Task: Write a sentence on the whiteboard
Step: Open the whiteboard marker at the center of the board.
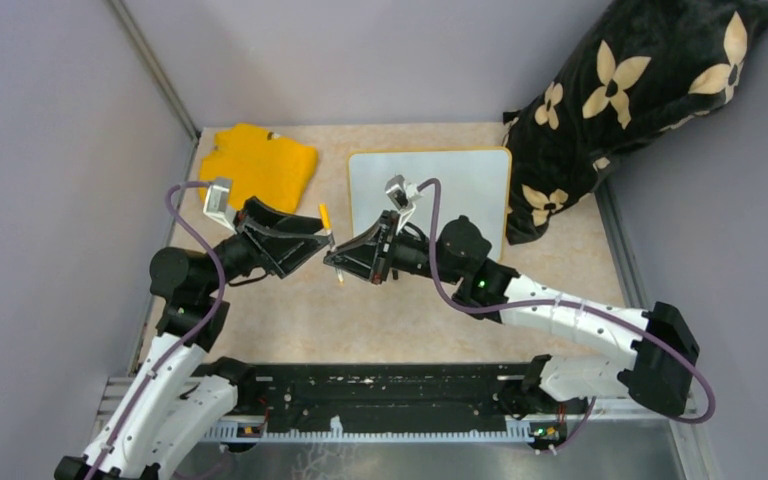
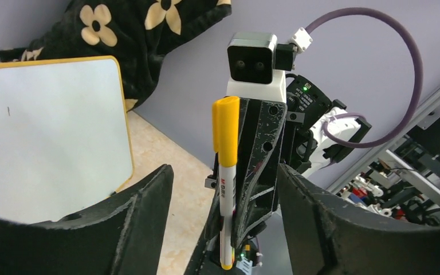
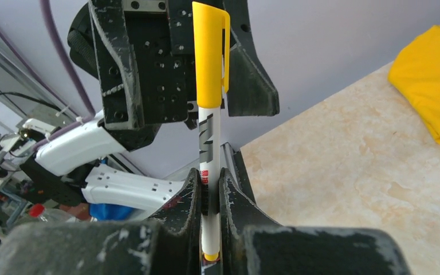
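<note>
Top external shows my right gripper (image 1: 336,258) and left gripper (image 1: 316,245) nose to nose over the middle of the table (image 1: 560,240). On the right wrist feed, the fingers (image 3: 190,197) are clamped on the white barrel of a yellow-capped marker (image 3: 209,132). My left gripper's fingers (image 2: 149,197) are spread wide, one on each side of the marker. The whiteboard (image 1: 470,180) lies flat at the far middle of the table, plain white apart from one tiny dark speck (image 2: 8,111). A yellow cloth (image 1: 260,165) sits to its left and a black flowered cushion (image 1: 620,90) lies at its right edge.
</note>
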Available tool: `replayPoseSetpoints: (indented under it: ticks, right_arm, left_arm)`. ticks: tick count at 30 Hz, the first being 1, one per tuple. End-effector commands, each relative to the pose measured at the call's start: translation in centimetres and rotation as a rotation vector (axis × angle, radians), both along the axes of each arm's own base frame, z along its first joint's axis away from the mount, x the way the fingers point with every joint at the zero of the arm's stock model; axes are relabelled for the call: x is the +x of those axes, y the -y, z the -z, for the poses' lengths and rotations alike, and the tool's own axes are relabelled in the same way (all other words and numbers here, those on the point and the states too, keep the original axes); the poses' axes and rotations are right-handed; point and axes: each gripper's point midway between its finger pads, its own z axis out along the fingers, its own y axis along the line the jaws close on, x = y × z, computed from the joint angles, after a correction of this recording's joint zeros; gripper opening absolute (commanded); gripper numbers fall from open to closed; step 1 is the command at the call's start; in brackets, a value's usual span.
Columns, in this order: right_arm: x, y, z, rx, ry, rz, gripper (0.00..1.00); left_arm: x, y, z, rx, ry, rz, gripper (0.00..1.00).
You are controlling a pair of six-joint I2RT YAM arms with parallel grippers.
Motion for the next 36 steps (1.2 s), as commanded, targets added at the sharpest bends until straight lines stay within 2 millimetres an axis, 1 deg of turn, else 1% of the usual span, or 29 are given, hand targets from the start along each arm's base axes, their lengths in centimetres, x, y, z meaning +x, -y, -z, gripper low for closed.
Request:
replayPoseSetpoints:
  ticks: [1, 4, 8, 11, 15, 23, 27, 29, 32, 36]
  right_arm:
    - [-1.4, 1.5, -1.6, 0.033, 0.077, -0.013, 0.00]
    - [-1.9, 1.8, -1.0, 0.011, 0.082, -0.030, 0.00]
    - [-2.3, 2.0, -0.3, -0.012, 0.079, -0.047, 0.00]
    - [-2.4, 2.1, -0.1, -0.019, 0.078, -0.053, 0.00]
    - [-2.4, 2.1, 0.2, -0.028, 0.074, -0.050, 0.00]
    - [-2.2, 1.8, 0.7, -0.044, 0.063, -0.048, 0.00]
    - [-2.0, 1.7, 0.9, -0.047, 0.056, -0.041, 0.00]
    - [-2.0, 1.7, 0.9, -0.048, 0.055, -0.039, 0.00]
    - [-1.9, 1.8, 1.4, -0.059, 0.045, -0.034, 0.00]
    - [-2.0, 2.1, 3.1, -0.098, 0.022, -0.026, 0.00]
  left_arm:
    - [-0.5, 0.0, -0.7, -0.011, 0.029, 0.017, 0.78]
    - [-0.5, 0.4, -0.4, -0.001, 0.017, 0.050, 0.81]
    - [-0.8, 1.0, -0.3, 0.019, 0.020, 0.112, 0.81]
    - [-0.8, 1.2, -0.2, 0.026, 0.024, 0.136, 0.79]
    - [-0.7, 1.4, 0.0, 0.032, 0.017, 0.152, 0.71]
    - [-1.1, 1.4, -0.1, 0.036, 0.032, 0.162, 0.46]
    - [-1.2, 1.5, 0.2, 0.041, 0.032, 0.167, 0.35]
    - [-1.1, 1.5, 0.3, 0.049, 0.036, 0.162, 0.23]
    - [-0.9, 1.4, 0.5, 0.060, 0.033, 0.144, 0.01]
    - [-0.5, 1.0, 0.3, 0.062, 0.038, 0.092, 0.00]
